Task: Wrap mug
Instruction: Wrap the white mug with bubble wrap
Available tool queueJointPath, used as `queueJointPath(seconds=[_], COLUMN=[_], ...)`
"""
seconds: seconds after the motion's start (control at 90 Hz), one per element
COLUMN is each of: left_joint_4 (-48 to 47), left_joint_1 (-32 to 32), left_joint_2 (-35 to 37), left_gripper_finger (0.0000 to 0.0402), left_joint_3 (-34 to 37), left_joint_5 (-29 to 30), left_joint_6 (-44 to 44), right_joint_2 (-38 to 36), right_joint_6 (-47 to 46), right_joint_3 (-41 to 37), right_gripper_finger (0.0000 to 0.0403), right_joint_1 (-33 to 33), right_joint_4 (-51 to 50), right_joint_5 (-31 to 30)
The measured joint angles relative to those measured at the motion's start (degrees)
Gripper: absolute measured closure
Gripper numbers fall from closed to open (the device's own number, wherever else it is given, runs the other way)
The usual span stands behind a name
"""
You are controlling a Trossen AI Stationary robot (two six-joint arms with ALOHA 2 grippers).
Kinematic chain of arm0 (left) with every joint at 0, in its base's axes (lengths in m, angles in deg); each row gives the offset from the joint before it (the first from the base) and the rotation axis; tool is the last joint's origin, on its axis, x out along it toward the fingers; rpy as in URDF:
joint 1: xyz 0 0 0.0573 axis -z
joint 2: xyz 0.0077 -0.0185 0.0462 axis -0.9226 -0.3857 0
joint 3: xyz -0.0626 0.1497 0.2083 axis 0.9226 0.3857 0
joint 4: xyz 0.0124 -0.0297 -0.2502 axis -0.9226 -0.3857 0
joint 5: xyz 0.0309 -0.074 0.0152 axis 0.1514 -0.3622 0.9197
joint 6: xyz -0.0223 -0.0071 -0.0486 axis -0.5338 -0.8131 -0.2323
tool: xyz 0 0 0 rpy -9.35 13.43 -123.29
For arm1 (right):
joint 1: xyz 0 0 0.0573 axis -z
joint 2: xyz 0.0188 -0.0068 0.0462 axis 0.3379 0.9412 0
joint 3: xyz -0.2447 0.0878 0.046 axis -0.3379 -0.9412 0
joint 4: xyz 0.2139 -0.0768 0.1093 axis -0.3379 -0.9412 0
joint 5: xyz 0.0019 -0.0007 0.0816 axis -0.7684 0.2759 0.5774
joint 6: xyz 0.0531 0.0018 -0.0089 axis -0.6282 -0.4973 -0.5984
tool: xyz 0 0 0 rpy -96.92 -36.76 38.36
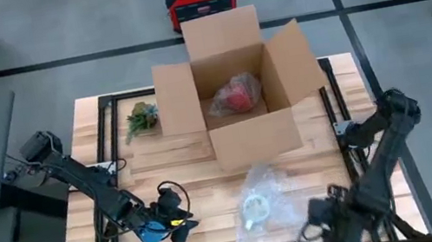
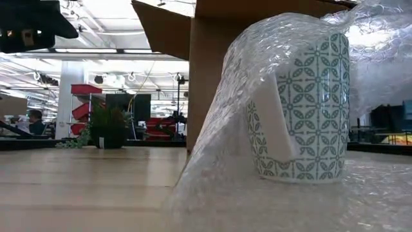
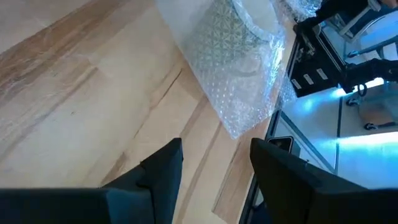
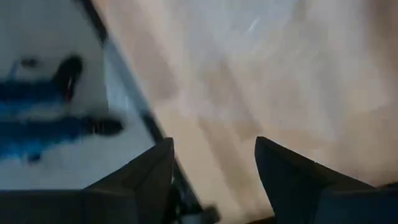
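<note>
Your mug [image 1: 254,209] stands low in the middle of the high view, on a sheet of bubble wrap [image 1: 268,209] that lies on the wooden tabletop [image 1: 181,175]. In the low view the wrap climbs up and over the mug like a loose hood, but the side with the handle looks bare, so I would say the wrapping is only partly done. You have yet to fold the rest around and close it. Your left claw [image 1: 183,226] hangs at the lower left of the high view, beside the wrap and apart from it, released and holding nothing. Your right claw [image 4: 211,165] sits at the lower right edge of the tabletop, also released and empty. Behind the mug, in the upper middle, stands an open cardboard box [image 1: 238,86] with a red wrapped thing [image 1: 236,96] inside. A small green plant [image 1: 142,118] stands just left of the box. Nothing stands between your claws and the wrap.
</note>
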Motion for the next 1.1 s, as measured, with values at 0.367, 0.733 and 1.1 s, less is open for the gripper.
queueJointPath(seconds=[0.367, 0.733, 1.1], left_joint_4=[-2.60, -3.45, -2.67], left_joint_1=[-0.55, -4.46, -10.55], left_joint_2=[0.00, 0.00, -6.23], left_gripper_finger=[0.0234, 0.0265, 0.0299], left_joint_3=[0.00, -1.59, -11.19], left_joint_5=[-1.02, -0.88, 0.96], left_joint_6=[-10.06, -11.42, 3.56], right_joint_2=[0.04, -0.16, -4.71], right_joint_6=[1.08, 7.80, 7.64], right_joint_3=[-30.54, -31.71, -22.91], right_gripper_finger=[0.0201, 0.0382, 0.0401], right_joint_1=[1.12, 1.93, 5.95], right_joint_4=[31.67, 32.17, 31.72], right_joint_5=[-4.45, -5.66, -2.53])
